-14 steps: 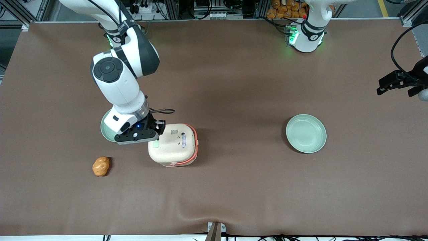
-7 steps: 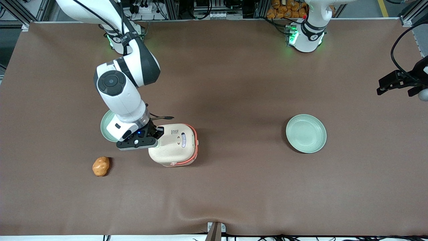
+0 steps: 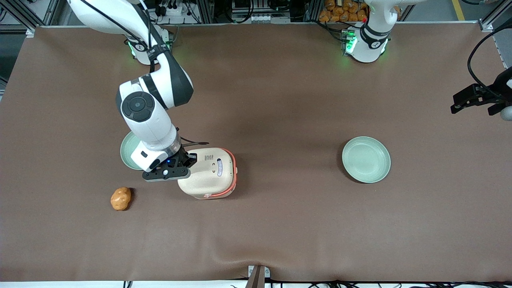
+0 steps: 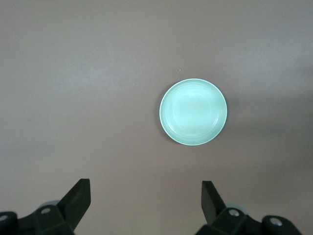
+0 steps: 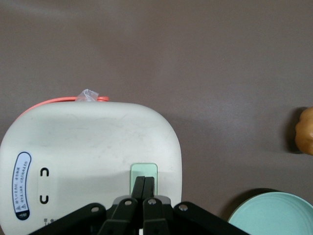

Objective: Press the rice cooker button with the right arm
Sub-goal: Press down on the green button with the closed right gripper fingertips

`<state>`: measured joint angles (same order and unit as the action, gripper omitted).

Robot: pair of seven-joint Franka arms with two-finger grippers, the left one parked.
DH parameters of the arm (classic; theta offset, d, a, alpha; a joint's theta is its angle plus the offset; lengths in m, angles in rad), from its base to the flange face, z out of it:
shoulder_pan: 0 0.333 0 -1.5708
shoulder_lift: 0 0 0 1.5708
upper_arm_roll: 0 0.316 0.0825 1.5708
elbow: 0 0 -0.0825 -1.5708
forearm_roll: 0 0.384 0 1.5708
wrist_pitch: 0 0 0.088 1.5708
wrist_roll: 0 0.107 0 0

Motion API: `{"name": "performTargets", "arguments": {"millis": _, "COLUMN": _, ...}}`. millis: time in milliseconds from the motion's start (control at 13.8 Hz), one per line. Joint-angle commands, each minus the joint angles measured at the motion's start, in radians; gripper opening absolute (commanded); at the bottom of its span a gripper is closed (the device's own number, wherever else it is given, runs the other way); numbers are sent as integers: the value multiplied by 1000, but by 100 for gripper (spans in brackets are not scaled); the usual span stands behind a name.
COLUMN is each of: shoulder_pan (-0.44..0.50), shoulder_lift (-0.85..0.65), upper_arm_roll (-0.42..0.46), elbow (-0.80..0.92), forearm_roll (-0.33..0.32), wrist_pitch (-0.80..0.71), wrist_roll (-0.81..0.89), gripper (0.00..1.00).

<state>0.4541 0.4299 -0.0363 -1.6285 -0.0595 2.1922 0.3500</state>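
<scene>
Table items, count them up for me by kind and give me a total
Rice cooker: 1, with the gripper shut on its pale green button
Pale green plates: 2
Orange-brown lumpy food item: 1
Total: 4

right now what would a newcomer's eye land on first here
Probably the white right arm bent down over the cream rice cooker, its gripper shut, fingertips on the pale green button at the lid's edge. Next, a pale green plate lies toward the parked arm's end, and an orange-brown lump lies nearer the front camera than the gripper.
</scene>
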Motion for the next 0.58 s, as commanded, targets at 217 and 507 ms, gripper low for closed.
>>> {"name": "performTargets", "arguments": {"millis": 217, "shoulder_pan": -11, "shoulder_lift": 3, "upper_arm_roll": 10, "elbow": -10, "forearm_roll": -11, "wrist_pitch": 3, "wrist_roll": 20, "gripper": 0}}
{"name": "performTargets", "arguments": {"millis": 507, "shoulder_pan": -9, "shoulder_lift": 18, "upper_arm_roll": 10, "elbow": -10, "forearm_roll": -11, "wrist_pitch": 8, "wrist_roll": 20, "gripper": 0}}
